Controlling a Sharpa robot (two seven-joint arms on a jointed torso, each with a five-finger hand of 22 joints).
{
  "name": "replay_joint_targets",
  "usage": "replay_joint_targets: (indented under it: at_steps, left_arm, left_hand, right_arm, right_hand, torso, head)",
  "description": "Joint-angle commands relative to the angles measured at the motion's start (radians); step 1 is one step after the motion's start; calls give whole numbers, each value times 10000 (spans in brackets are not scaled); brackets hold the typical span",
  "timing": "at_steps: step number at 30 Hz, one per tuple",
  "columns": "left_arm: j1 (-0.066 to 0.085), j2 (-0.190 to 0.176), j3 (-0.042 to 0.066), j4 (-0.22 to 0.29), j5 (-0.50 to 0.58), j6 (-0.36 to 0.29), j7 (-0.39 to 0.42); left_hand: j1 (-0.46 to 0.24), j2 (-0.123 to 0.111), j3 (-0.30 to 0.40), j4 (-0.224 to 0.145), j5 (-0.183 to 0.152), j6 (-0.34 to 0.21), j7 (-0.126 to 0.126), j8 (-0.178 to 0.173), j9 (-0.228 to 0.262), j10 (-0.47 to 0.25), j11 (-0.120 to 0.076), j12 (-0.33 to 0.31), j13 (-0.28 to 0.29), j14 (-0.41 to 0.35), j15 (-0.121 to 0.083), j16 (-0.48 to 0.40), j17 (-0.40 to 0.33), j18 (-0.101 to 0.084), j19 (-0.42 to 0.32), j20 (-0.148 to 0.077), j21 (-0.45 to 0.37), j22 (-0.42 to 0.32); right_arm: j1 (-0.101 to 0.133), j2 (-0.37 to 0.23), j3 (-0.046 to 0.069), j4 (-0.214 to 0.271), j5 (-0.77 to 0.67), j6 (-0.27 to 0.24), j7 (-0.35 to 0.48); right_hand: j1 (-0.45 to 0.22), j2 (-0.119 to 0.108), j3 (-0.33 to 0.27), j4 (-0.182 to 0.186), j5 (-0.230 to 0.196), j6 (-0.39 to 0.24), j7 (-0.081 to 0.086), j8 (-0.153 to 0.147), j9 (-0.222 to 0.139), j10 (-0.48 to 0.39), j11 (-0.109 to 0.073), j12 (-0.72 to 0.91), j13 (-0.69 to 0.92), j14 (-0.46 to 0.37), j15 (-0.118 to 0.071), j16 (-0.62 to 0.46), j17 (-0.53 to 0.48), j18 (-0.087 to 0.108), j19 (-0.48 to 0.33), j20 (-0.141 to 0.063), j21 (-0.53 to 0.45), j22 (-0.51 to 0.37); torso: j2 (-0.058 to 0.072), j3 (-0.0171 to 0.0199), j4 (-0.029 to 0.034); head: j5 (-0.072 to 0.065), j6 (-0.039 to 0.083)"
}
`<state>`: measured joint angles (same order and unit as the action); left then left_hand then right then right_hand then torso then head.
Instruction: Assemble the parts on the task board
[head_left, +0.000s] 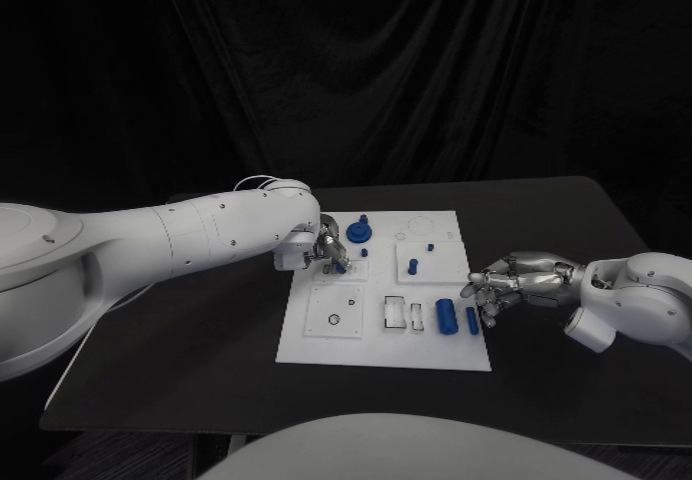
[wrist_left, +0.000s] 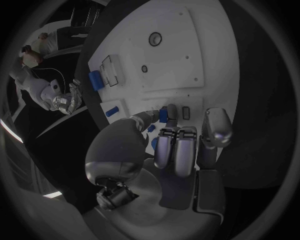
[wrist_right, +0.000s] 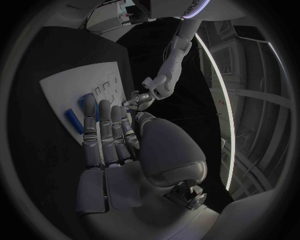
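In the head view, the task board (head_left: 387, 345) is seen lying flat in the middle of the black table (head_left: 173, 370). The left hand (head_left: 325, 252) is lowered over the board's left half, toward the far edge, and a small blue part (head_left: 338, 266) is pinched at its fingertips, apparently so that it can be seated in the board beneath. A blue knob-like part (head_left: 359, 231) stands just beyond that hand, and a short blue peg (head_left: 413, 267) stands in a square plate nearer the board's right edge. Two blue cylinders (head_left: 447, 316) lie side by side at the board's near right corner. The right hand (head_left: 505, 287) is held just off the board's right edge beside them, fingers curled and nothing seen in it; it is judged to be waiting there within reach of those parts.

In the left wrist view, the pinched blue part (wrist_left: 163, 115) is seen between thumb and fingers (wrist_left: 177, 150), held against the white board (wrist_left: 181, 45).

In the right wrist view, the right hand's fingers (wrist_right: 103, 130) are extended loosely, apart and empty, toward the lying blue cylinder (wrist_right: 73, 120).
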<state>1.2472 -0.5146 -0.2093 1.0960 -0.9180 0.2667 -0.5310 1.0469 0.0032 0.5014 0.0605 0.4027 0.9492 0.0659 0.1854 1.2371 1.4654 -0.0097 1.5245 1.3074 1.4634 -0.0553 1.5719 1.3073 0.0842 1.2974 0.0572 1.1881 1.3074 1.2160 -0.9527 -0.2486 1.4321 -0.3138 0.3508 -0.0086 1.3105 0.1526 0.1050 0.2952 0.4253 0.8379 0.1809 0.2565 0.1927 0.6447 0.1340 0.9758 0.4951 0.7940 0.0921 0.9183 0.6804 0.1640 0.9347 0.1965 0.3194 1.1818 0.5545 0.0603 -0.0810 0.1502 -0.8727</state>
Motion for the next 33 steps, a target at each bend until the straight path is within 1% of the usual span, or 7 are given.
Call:
replay_joint_targets:
  at_steps: [1,2,5,8,11,20,33]
  left_arm:
    - [-55,-13,-15,52,29,47,-48]
    - [-55,-16,-15,56,29,45,-51]
    - [-56,-27,-15,63,29,40,-62]
    - [-56,-38,-15,70,29,22,-69]
    - [-56,-53,-15,77,29,-15,-69]
    - [-56,-85,-15,126,29,-38,-71]
    - [-56,-118,-15,175,30,89,-139]
  left_hand:
    - [-7,91,114,-100,-21,8,-66,10,8,547,21,-67,2257,1074,-9,-11,2635,179,-61,-15,-44,396]
    - [-7,91,114,-100,-21,8,-66,10,8,547,21,-67,2257,1074,-9,-11,2635,179,-61,-15,-44,396]
    - [-7,91,114,-100,-21,8,-66,10,8,547,21,-67,2257,1074,-9,-11,2635,179,-61,-15,-44,396]
    - [-3,88,116,-109,-21,5,-65,5,5,539,22,-75,2252,1074,-8,-11,2635,181,-68,-13,-56,391]
    - [-3,88,116,-109,-21,5,-65,5,5,539,22,-75,2252,1074,-8,-11,2635,181,-68,-13,-56,391]
    - [2,85,119,-119,-20,8,-64,3,3,533,24,-80,2248,1074,-6,-11,2635,184,-75,-11,-68,386]
    - [5,71,114,-133,-23,20,-64,4,2,533,25,-80,2249,1074,-4,-11,2635,179,-61,-8,-51,398]
  right_arm:
    - [-22,-6,8,-8,4,128,-168]
    - [-22,-5,8,-11,4,131,-172]
    - [-22,-3,8,-15,4,139,-183]
    - [-22,-5,8,-16,4,147,-196]
    - [-22,-5,8,-20,4,157,-218]
    - [-22,9,8,-39,4,194,-270]
    - [-22,-7,8,-40,4,245,-379]
  right_hand:
    - [-43,11,-66,-18,-65,-64,18,56,-9,-71,0,56,-9,-90,-9,45,-8,156,-65,16,-47,-9]
    - [-43,11,-66,-18,-65,-64,18,56,-9,-71,0,56,-9,-90,-9,45,-8,156,-65,16,-47,-9]
    - [-42,11,-68,-18,-65,-72,20,55,-11,-76,2,58,-13,-95,-7,48,-14,156,-66,17,-52,-12]
    - [-42,11,-68,-18,-65,-72,20,55,-11,-76,2,58,-13,-95,-7,48,-14,156,-66,17,-52,-12]
    - [-42,11,-68,-18,-65,-72,20,55,-11,-76,2,58,-13,-95,-7,48,-14,156,-66,17,-52,-12]
    - [-44,12,-72,-16,-66,-81,23,53,-13,-82,4,60,-18,-102,-5,51,-21,155,-67,18,-57,-15]
    - [-61,22,-85,-7,-75,-100,35,51,-18,-101,15,67,-33,-122,3,59,-41,153,-72,24,-74,-25]
  torso:
    - [4,-3,5]
    - [6,-2,4]
    - [8,-5,-3]
    - [1,-1,-9]
    - [-2,2,-2]
    - [2,-2,-12]
    - [6,-3,5]
  head:
    - [-23,1]
    - [-54,1]
    - [-66,1]
    - [-46,1]
    - [-56,1]
    - [-29,1]
    - [-31,1]
